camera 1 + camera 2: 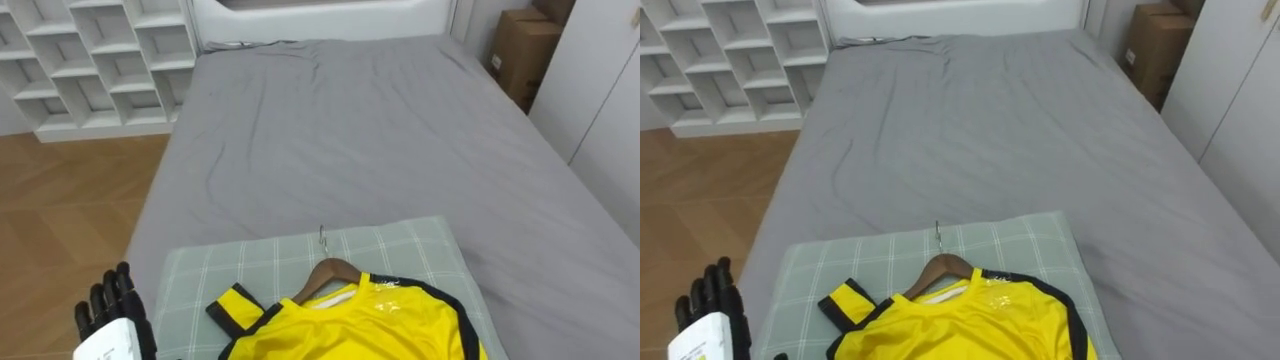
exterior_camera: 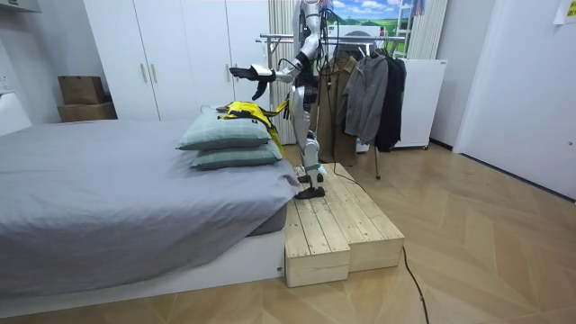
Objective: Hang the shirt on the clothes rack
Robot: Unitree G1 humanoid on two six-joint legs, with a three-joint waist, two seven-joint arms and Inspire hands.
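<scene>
Black-trimmed yellow jersey (image 1: pixel 370 322) on a curved wooden hanger (image 1: pixel 335 267) lies on a checked pillow (image 1: pixel 230 265), its lower part cut off. The left hand (image 1: pixel 115 305) is empty, fingers loosely spread.

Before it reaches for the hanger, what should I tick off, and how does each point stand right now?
1. Yellow shirt on wooden hanger: ok, the hanger sits inside the collar.
2. Hook free to grasp: ok, it lies bare on the checked pillow.
3. Left hand empty: ok, open, raised to the left of the pillow.
4. Footing: ok, the robot stands on the wooden platform at the foot of the bed.
5. Free spot on the clothes rack: cannot tell, coats hang there.
</scene>
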